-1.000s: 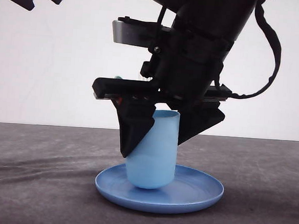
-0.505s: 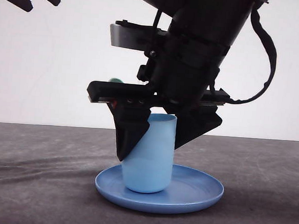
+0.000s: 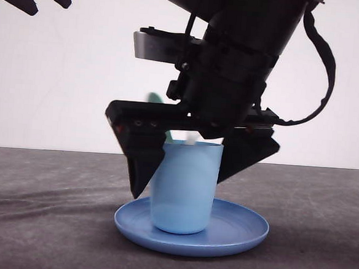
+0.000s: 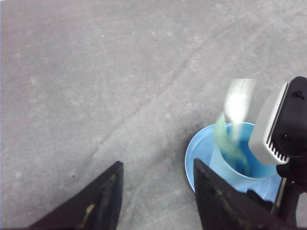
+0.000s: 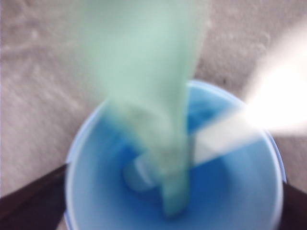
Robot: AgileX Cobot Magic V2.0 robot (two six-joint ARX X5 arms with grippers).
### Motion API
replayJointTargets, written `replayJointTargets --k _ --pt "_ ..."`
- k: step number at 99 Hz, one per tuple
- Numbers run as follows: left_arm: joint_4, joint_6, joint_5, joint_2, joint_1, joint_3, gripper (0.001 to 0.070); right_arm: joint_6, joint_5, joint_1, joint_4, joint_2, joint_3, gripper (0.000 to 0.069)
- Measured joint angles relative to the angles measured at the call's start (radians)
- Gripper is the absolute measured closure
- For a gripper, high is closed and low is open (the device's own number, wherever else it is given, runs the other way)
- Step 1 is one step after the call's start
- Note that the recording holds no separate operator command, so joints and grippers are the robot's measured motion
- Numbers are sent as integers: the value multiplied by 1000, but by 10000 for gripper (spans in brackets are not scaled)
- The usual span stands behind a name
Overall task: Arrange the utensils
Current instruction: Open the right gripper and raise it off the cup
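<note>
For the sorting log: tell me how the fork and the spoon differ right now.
The fork is white; the spoon is pale green. In the left wrist view the fork's top rises above the cup rim, while the spoon leans lower across it. Both stand in the cup, blurred.

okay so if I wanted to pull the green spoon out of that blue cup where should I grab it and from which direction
Probably grip the spoon by the wide bowl end that sticks up past the rim of the cup, coming from above. Its lower end sits deep inside, beside the fork, so the cup walls block a sideways approach. Both utensils are blurred, so the exact lean is unclear.
</note>
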Motion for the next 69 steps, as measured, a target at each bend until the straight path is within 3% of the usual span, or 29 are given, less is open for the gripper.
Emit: replayJointTargets --k 20,48,69 --pt "0 0 0 0 0 0 436 0 0 0 -50 -108 0 11" --pt "0 0 0 0 0 0 436 0 6 0 -250 -348 23 11" --pt "3 -12 0 0 0 0 436 -4 100 1 -275 -573 82 12"
